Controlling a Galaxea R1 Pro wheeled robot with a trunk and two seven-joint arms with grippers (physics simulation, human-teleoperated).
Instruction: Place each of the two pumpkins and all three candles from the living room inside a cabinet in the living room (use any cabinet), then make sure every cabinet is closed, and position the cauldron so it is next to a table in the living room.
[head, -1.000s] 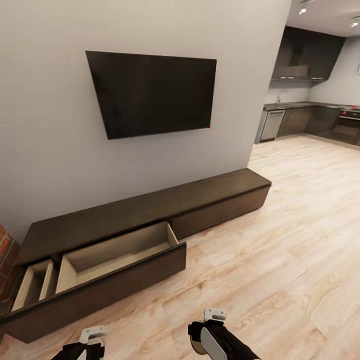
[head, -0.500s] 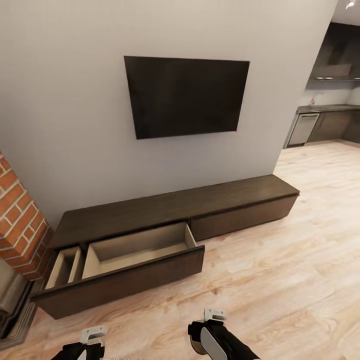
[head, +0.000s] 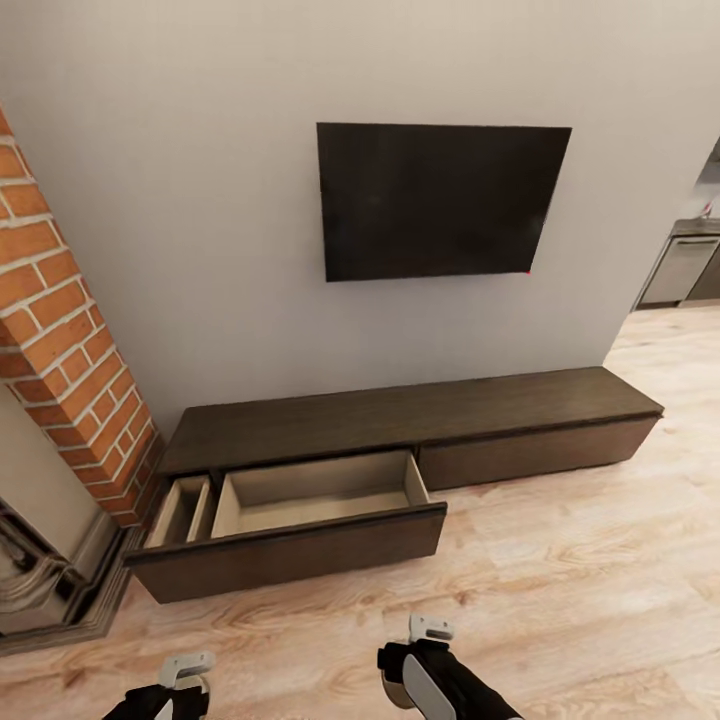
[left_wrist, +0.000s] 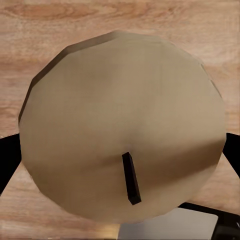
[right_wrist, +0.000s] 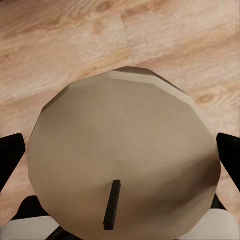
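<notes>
Two beige candles are in hand. One candle (left_wrist: 122, 115) with a dark wick sits between the black fingers (left_wrist: 7, 160) of my left gripper (left_wrist: 120, 160), which is shut on it. My right gripper (right_wrist: 120, 155) is shut on the other candle (right_wrist: 125, 135). Both grippers hang low over the wooden floor, left (head: 185, 688) and right (head: 408, 672). Ahead, the long dark-brown cabinet (head: 400, 415) runs along the wall, its wide left drawer (head: 310, 500) pulled open with a bare pale inside. The pumpkins, cauldron and table are out of view.
A black TV (head: 440, 200) hangs on the grey wall above the cabinet. A brick fireplace (head: 60, 330) with a stone hearth (head: 50, 590) stands at the left. A kitchen unit (head: 685, 270) lies far right. Wooden floor (head: 560, 580) separates me from the cabinet.
The camera has swung left: the cabinet and TV slid right in the picture, the brick fireplace came in, and most of the kitchen left. Both grippers still hold their candles.
</notes>
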